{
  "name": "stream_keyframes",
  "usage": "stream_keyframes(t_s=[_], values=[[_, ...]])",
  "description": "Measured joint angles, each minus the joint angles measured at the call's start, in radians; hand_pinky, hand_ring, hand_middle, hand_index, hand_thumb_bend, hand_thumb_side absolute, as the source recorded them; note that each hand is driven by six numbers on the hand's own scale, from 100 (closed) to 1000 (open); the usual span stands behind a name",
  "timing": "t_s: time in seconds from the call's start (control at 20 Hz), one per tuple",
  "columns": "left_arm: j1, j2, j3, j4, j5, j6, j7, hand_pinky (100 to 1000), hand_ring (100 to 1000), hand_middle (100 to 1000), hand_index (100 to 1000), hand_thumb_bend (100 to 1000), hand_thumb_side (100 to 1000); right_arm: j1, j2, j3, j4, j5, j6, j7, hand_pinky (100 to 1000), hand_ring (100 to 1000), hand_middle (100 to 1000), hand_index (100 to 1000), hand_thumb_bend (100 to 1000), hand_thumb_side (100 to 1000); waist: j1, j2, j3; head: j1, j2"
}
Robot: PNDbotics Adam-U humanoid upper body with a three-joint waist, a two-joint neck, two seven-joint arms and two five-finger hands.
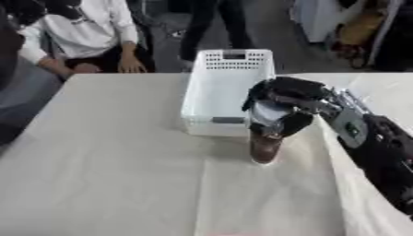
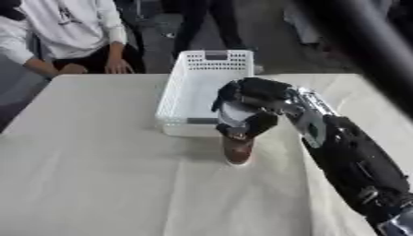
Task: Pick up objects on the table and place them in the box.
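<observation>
The robot's right hand (image 1: pixel 284 99) clamps the top of a cup (image 1: pixel 264 146) standing on the table (image 1: pixel 105 156) just beside the white basket's (image 1: pixel 211 83) near right corner; lifting it over the rim looks next.

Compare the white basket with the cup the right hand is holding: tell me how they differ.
The white basket is wide, open-topped and perforated; the cup is narrow, tall and dark below. The basket sits free on the table, while the cup is gripped at its top by the right hand. Both are upright at the table's middle, the cup just in front of the basket's near right corner.
</observation>
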Motion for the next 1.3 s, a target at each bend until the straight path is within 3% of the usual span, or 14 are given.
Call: stream_keyframes(t_s=[0.05,0.15,0.65,0.95,1.3], values=[[0.0,0.0,0.0,0.0,0.0,0.0,0.0,693,704,813,842,707,951,0.0,0.0,0.0,0.0,0.0,-0.01,-0.01,100,100,100,150,346,100,0.0,0.0,0.0,0.0,0.0],[0.0,0.0,0.0,0.0,0.0,0.0,0.0,693,704,814,842,705,951,0.001,-0.001,-0.002,0.0,0.002,-0.035,-0.035,100,100,100,135,398,100,0.0,0.0,0.0,0.0,0.0],[0.001,0.0,-0.005,0.0,0.003,0.0,-0.001,693,704,814,841,705,952,-0.008,-0.009,-0.032,0.007,0.084,-0.132,-0.132,100,100,100,125,392,100,0.004,0.001,-0.001,0.0,0.0],[0.003,0.0,-0.005,0.0,0.003,0.001,-0.002,693,704,814,842,705,951,-0.057,-0.032,-0.051,0.006,0.027,-0.134,-0.134,100,100,100,123,389,100,0.003,0.0,-0.002,0.0,0.007],[0.009,0.0,-0.005,0.0,0.004,0.004,-0.005,692,704,814,842,708,948,-0.109,-0.052,-0.056,0.006,-0.091,-0.102,-0.101,100,100,100,133,382,100,0.003,-0.003,-0.003,0.001,0.007]])
